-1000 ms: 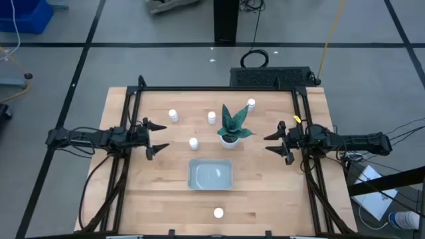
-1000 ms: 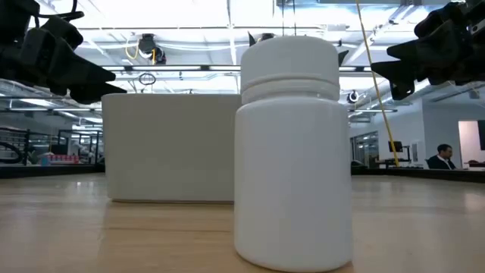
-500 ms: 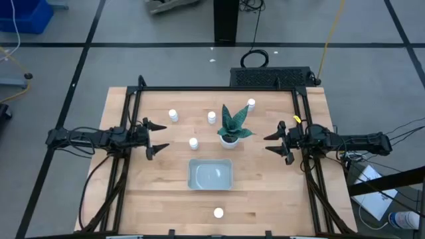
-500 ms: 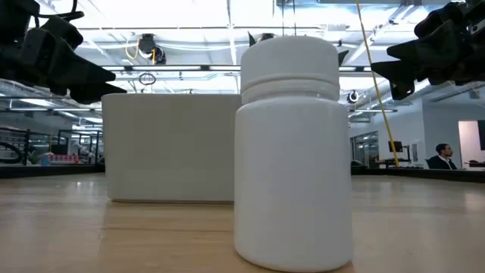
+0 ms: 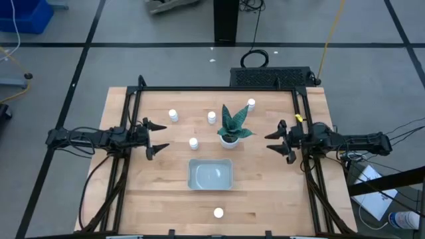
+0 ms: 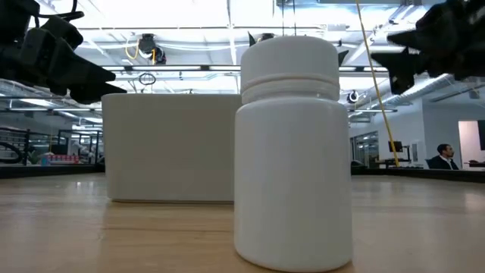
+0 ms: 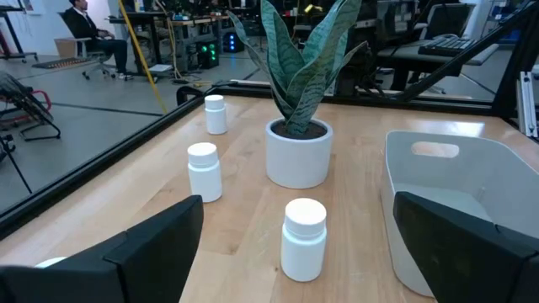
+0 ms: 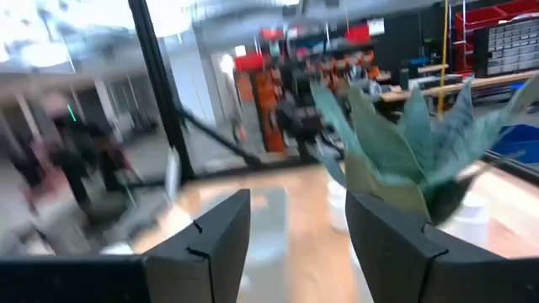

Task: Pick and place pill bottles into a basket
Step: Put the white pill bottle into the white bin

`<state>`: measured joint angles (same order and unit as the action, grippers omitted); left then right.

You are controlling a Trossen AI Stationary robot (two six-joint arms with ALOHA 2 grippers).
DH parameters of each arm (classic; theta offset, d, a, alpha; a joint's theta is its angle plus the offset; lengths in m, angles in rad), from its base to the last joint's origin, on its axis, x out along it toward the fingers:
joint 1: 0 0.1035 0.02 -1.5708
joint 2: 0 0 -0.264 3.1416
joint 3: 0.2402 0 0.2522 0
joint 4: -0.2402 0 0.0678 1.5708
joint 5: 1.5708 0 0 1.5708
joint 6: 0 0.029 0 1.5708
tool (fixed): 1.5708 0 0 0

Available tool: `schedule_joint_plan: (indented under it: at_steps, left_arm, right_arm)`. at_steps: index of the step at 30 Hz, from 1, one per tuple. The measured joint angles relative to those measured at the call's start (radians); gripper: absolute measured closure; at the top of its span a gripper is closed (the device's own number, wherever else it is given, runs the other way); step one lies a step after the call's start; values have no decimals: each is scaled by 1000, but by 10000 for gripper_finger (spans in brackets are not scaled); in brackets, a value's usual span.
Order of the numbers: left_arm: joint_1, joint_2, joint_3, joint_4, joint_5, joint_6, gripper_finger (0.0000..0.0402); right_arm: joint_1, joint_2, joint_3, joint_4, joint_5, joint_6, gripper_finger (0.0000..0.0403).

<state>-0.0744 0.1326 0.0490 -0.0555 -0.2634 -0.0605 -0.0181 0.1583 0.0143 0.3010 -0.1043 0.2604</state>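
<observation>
I see the wooden bench (image 5: 265, 192) from above, with the basket (image 5: 210, 175) lying a little toward its front edge, in the middle; nothing is inside it as far as I can tell. Five pill bottles stand on the bench; one (image 5: 193, 143) is just behind the basket on the left, one (image 5: 172, 115) is farther back on the left, one (image 5: 212, 117) stands beside the potted plant (image 5: 230, 126), one (image 5: 251, 103) is behind the plant near the back edge, and one (image 5: 218, 213) stands alone near the front edge, apart from the basket. In the low view this front bottle (image 6: 292, 152) fills the middle, with the basket wall (image 6: 170, 148) behind it.

The left gripper (image 5: 157, 137) hangs over the left side of the bench with its fingers spread apart and holding nothing; in the left wrist view the nearest bottle (image 7: 303, 238) stands between the plant's white pot (image 7: 297, 152) and the camera, beside the basket (image 7: 459, 202). The right gripper (image 5: 275, 142) hangs over the right side, also spread apart and holding nothing, and it points toward the plant (image 8: 413, 143).
</observation>
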Motion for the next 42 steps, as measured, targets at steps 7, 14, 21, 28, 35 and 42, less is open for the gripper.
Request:
schedule_joint_plan:
  at_steps: [7, 14, 21, 28, 35, 42]
  left_arm:
    - [0, 0, 0, 0, 0, 0, 7]
    - [0, 0, 0, 0, 0, 0, 7]
    - [0, 0, 0, 2, 0, 0, 7]
    - [0, 0, 0, 5, 0, 0, 7]
    - [0, 0, 0, 5, 0, 0, 7]
    - [0, 0, 0, 5, 0, 0, 7]
  right_arm:
    - [0, 0, 0, 429, 3, 536, 216]
    - [0, 0, 13, 707, 125, 597, 216]
    - [0, 14, 145, 731, 324, 516, 215]
    - [-1, 341, 465, 358, 466, 415, 216]
    - [-56, 724, 830, 286, 498, 247, 223]
    - [-255, 883, 1257, -149, 256, 91, 254]
